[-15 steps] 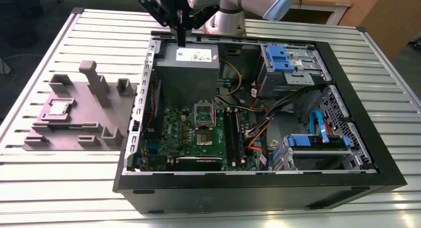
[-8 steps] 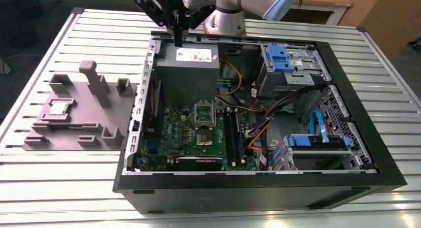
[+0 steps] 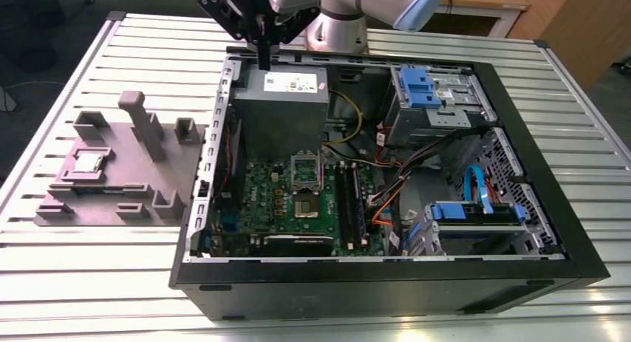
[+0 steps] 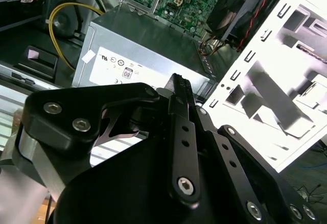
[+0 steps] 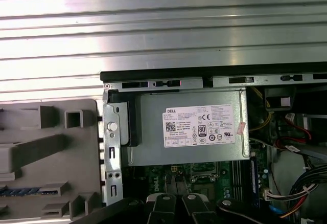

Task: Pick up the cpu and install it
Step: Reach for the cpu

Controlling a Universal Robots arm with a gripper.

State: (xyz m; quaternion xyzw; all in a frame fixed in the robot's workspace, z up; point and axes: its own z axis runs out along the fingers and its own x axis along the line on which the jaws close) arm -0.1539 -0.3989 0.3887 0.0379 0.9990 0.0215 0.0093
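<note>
Starting at the exterior view's left, a grey moulded plastic fixture lay on the ribbed silver metal desk, at about 9 o'clock from the open black computer case. The cpu, a small flat square chip with a shiny silver-grey top, sat in a recess near the fixture's 9 o'clock edge, untouched and well apart from the claw.

Further right, the black claw hung at the case's 12 o'clock rim, just above the large grey metal power supply box with its white label. Its fingers looked pressed together and held nothing. In the first wrist view the same box lay directly below the camera. At 6 o'clock from that box, the square socket on the green motherboard appeared to stand bare, with no chip in it.

At the case's 3 o'clock side were metal drive cages with blue plastic fittings.

By my judgement the work stood at the very first step, the pick-up not yet made. That step calls for the claw to travel toward 9 o'clock, out over the fixture, to spread its fingers, and to come down squarely so they take the thin chip by opposite edges.
</note>
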